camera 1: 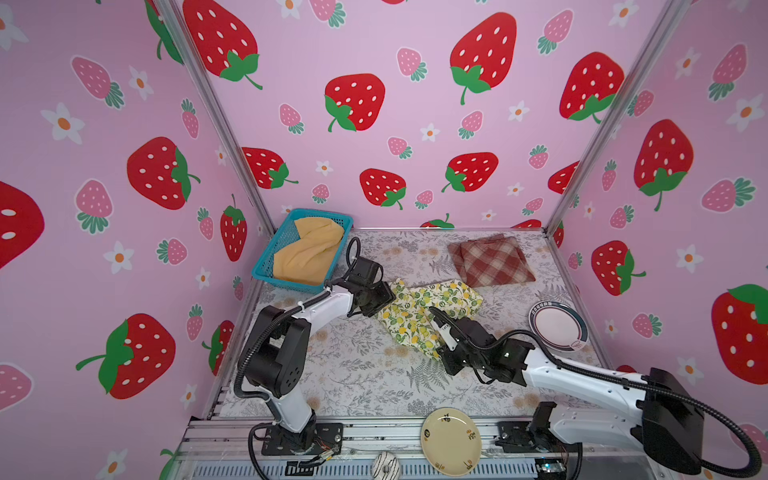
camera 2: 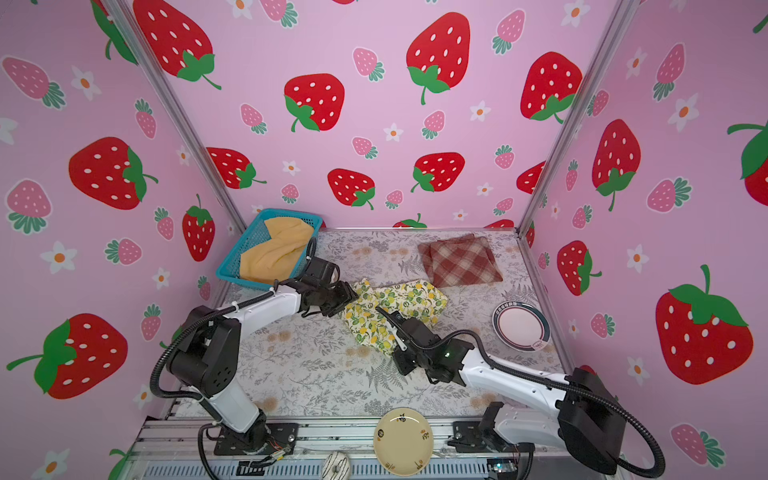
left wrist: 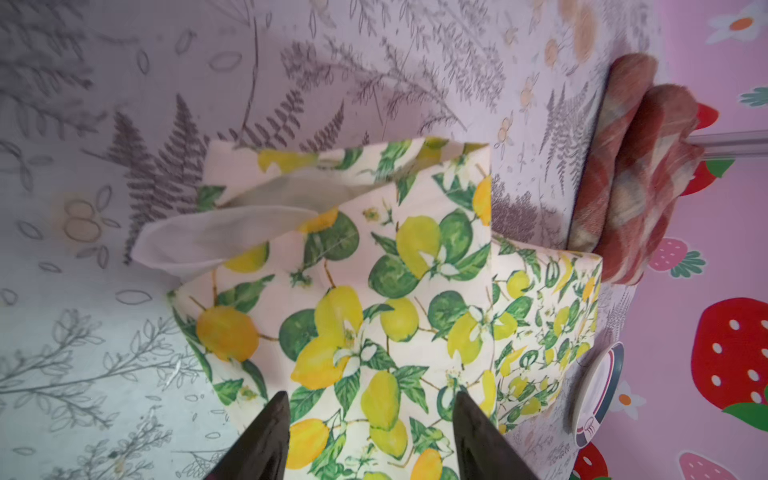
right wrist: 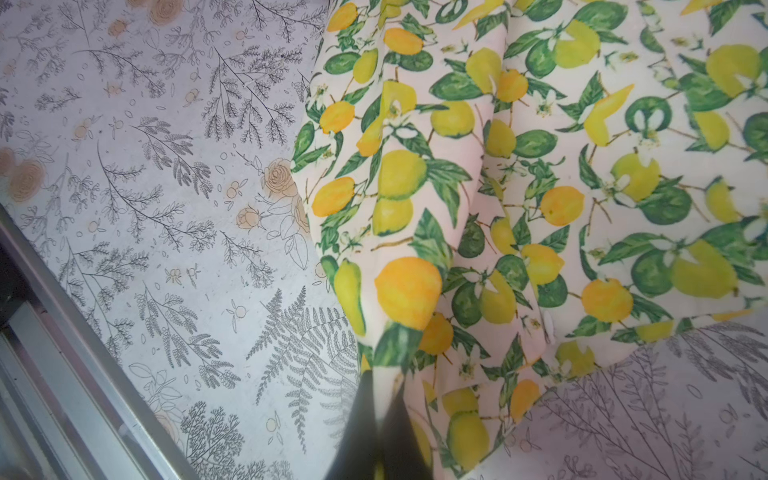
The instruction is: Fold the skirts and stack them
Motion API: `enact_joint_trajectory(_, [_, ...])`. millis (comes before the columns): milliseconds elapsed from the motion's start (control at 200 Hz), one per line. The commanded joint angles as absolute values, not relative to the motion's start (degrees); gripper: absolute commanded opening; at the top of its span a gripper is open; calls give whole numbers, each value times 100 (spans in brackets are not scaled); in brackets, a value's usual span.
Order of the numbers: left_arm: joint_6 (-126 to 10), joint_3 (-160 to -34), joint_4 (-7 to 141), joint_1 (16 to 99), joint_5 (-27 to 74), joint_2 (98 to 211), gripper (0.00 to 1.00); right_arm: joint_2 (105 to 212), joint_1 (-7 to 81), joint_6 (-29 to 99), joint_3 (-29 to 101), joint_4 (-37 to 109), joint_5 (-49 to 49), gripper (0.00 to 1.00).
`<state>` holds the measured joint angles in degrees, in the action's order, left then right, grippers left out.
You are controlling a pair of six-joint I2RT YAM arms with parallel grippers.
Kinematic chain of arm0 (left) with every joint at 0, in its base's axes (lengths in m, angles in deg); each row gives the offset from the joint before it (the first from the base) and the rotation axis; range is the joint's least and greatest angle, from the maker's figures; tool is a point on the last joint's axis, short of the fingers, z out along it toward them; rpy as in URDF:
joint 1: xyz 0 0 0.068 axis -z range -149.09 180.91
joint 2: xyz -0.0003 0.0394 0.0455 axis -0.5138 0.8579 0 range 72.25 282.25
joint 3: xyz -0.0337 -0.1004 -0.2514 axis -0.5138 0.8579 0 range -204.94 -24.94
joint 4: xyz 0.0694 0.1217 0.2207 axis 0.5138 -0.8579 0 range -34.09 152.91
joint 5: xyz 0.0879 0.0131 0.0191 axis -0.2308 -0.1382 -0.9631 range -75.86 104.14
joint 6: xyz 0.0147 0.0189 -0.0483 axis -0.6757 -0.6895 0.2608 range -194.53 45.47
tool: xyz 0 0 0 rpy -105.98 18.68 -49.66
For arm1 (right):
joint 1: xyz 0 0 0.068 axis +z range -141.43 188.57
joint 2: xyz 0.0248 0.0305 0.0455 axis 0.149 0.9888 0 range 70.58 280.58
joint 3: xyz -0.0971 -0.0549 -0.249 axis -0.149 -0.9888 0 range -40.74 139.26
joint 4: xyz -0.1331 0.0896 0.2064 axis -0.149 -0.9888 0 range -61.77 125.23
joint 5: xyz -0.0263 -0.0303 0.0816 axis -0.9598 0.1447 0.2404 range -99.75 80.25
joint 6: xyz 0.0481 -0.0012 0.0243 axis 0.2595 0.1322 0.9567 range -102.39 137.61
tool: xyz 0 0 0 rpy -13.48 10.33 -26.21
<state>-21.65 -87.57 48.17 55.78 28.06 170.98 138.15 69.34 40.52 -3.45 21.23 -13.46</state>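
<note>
- The right fingers [right wrist: 357,424] are pinched tight on a raised fold at the near edge of the lemon skirt [camera 1: 409,320]. In the right wrist view the cloth drapes away from them.
- The left fingers [left wrist: 266,444] stand moderately apart at the skirt's left edge, with printed cloth showing between them. They appear to hold nothing, and whether they touch the cloth cannot be told.
- The lemon skirt lies mid-table, partly doubled. Its layers overlap unevenly and the white lining [left wrist: 232,232] gapes at one open edge, so it looks mid-fold.
- The plaid skirt [camera 1: 490,259] lies folded into a square at the far right of the table [camera 1: 353,374]. It is near the lemon skirt and, in both top views, apart from it.
- The mustard skirt [camera 1: 309,253] lies bunched in the basket [camera 1: 279,245] at the far left corner, not yet folded.
- By this showing, one skirt is done, the second is under way and the third is not begun. Nothing is stacked yet.
- A white plate [camera 1: 557,326] sits at the table's right edge, near the right arm [camera 1: 582,374], and a wide sweep might brush it.
- A yellow plate [camera 1: 451,440] rests on the front rail [camera 1: 374,432], well apart from the cloth.
- The way from the lemon skirt to the plaid one looks open.
- The left arm [camera 1: 328,303] lies between the basket and the lemon skirt, and the mustard skirt will have to clear the basket wall.
</note>
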Motion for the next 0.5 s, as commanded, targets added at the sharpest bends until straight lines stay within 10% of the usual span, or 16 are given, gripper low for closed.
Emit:
enact_joint_trajectory(0, [-1952,-8679,4908,5726,2614,17099,63,13808,7026,4194,-219,1970,-1605,6])
enact_joint_trajectory(495, [-1920,-9250,4866,5751,2489,18132,60,13606,7367,4320,-250,2043,-1757,6])
